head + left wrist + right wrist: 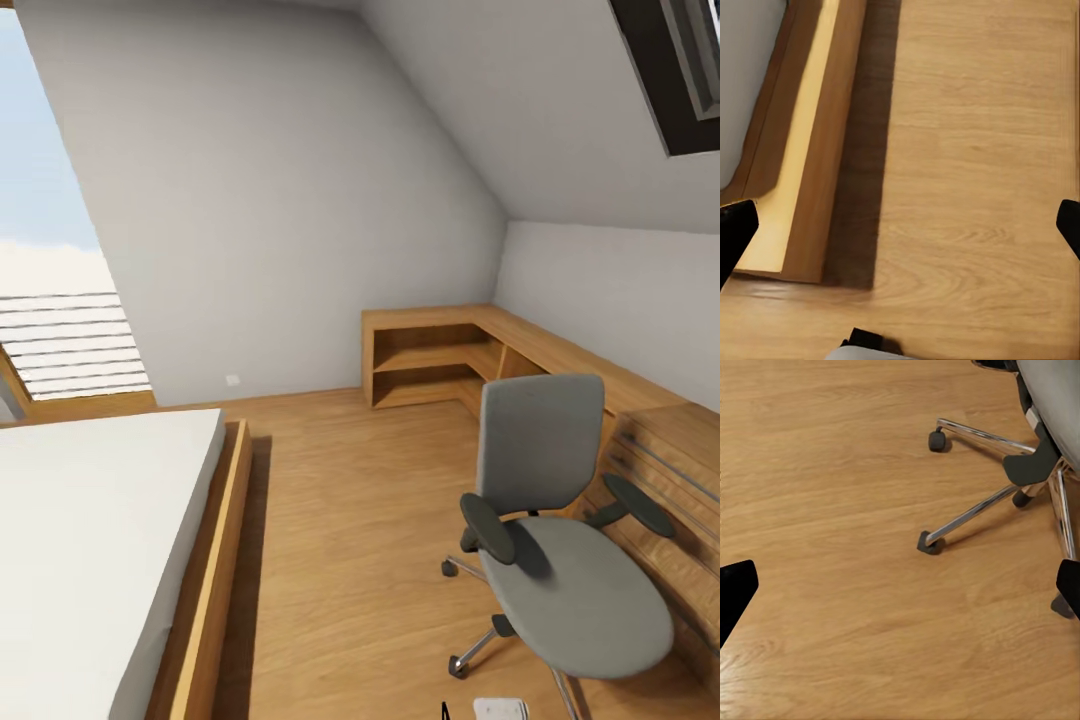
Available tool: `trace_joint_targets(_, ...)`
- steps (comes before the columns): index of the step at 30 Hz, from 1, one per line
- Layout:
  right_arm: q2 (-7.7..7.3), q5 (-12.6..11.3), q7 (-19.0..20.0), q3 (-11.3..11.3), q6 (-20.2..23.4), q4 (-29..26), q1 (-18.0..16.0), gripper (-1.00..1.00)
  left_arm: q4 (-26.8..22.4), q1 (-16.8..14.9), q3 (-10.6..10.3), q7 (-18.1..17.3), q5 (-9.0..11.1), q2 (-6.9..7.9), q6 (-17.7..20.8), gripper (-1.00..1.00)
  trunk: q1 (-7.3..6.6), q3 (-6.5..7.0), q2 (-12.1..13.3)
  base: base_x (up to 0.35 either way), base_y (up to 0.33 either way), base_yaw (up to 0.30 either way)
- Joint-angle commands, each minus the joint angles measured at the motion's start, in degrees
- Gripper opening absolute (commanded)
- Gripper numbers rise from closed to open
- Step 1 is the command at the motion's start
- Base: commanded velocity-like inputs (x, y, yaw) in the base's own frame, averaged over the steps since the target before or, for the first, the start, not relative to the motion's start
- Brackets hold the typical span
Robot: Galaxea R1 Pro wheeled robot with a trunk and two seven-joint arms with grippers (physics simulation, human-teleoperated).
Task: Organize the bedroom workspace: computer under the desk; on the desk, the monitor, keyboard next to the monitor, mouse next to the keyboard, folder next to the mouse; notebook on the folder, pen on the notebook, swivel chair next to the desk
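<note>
Attic bedroom with wood floor and a bed on my left. The swivel chair sits by the low wooden shelving, seat bare. My left gripper and right gripper hang spread wide over the floor, holding nothing.

The left pincer and the right pincer both hung spread wide and empty, only their black fingertips showing at the frame edges, facing downward.

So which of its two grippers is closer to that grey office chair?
The right. The right gripper hangs open over the floor beside the swivel chair, its chrome legs just ahead. The left gripper, also open, is over the floor by the bed frame.
</note>
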Motion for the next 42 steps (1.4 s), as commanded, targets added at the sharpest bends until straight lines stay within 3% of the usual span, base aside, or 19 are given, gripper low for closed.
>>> trace_joint_targets(1, 0.01, 0.6, -0.2, -0.5, -0.2, 0.1, -0.1, 1.00, -0.7, 0.0, 0.2, 0.1, -0.3, -0.08, 0.0, 1.00, 0.01, -0.06, 0.0, 0.010, -0.006, 0.002)
trace_joint_targets(19, -0.06, 0.6, 0.9, -0.5, -0.2, 0.1, 0.0, 1.00, -11.4, 0.0, 0.1, 0.3, -1.0, -1.23, 0.4, 1.00, 0.01, -0.06, 0.0, 0.002, -0.001, 0.168)
trace_joint_targets(29, -0.23, 0.6, 0.9, -0.5, -0.2, 0.1, 0.0, 1.00, -11.9, 0.0, 0.4, 0.6, -0.9, -1.00, 0.4, 1.00, 0.01, -0.06, 0.0, 0.000, 0.000, 0.180)
trace_joint_targets(42, -1.32, 0.5, 0.9, -0.5, -0.3, 0.1, 0.0, 1.00, -8.0, 0.0, 0.4, 0.4, -0.9, -0.51, 0.4, 1.00, 0.01, -0.06, 0.0, 0.042, -0.120, 0.032)
